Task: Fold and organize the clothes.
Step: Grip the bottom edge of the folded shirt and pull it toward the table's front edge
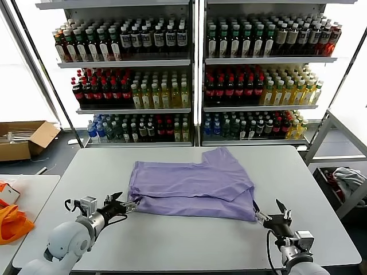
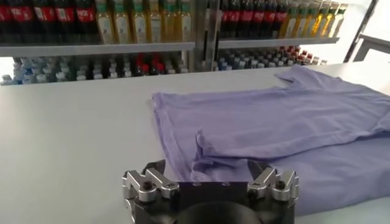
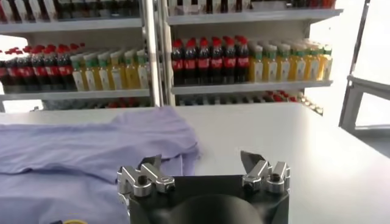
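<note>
Lying near the middle of a pale grey tabletop [image 1: 189,240] is a lavender T-shirt [image 1: 192,184], folded over on itself into a rough rectangle, with one short sleeve sticking out at its far edge toward the shelves. The cloth looks like soft, thin cotton, with shallow wrinkles and a doubled layer along the near edge. No print shows on the side facing up.

The left claw [image 1: 118,206] sits just beside the shirt's near-left corner, its dark fingers spread wide and holding nothing. The right claw [image 1: 274,215] sits just beside the shirt's near-right corner, likewise spread wide and empty; from the head view, whether one fingertip touches the hem cannot be told. In each wrist view the metal fingers stand apart with cloth beyond them, not between them.

Behind the shirt, past the tabletop's far edge, stand two white shelving units [image 1: 195,63] packed with rows of drink bottles in dark, red, yellow and blue tones. To the shirt's left, on the floor, is an open cardboard box [image 1: 23,139]. Also to its left, on a neighbouring surface, lies bright orange fabric [image 1: 10,222]. To the shirt's right, beside the tabletop, a dark crate on the floor holds a bundle of white-grey fabric [image 1: 347,179]. Nothing lies on top of the shirt.
</note>
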Motion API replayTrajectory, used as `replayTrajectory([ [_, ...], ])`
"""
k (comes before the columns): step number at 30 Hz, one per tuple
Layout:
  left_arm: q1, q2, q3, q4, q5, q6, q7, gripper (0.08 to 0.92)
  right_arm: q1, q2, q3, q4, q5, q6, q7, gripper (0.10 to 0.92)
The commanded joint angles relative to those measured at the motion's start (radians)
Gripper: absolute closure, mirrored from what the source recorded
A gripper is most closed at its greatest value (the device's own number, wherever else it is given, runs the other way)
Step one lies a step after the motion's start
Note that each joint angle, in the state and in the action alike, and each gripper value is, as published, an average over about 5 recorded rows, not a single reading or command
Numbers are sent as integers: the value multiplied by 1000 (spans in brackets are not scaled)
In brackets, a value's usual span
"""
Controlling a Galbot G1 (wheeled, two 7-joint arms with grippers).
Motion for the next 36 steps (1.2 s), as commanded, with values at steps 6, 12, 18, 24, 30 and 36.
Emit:
replayTrajectory([
  [6, 35, -18, 13, 12, 44, 1, -23, 178, -15, 39, -30, 0, 25, -84, 50, 353],
  [12, 59, -23, 9, 20, 34, 1, -21, 302, -10, 37, -58, -3, 51, -112, 57, 526],
  [18, 71, -20, 8, 16, 34, 1, -5, 476, -6, 32, -67, -1, 60, -121, 61, 699],
  [24, 84, -18, 5, 5, 36, 1, 6, 649, -8, 28, -69, 1, 78, -115, 56, 864],
  [30, 129, -24, -7, -21, 55, 0, 22, 822, -30, 4, -52, 31, 98, -96, 33, 896],
  [36, 208, -47, -41, -80, 102, 0, 24, 908, -55, -22, -43, 59, 97, -81, 19, 896],
])
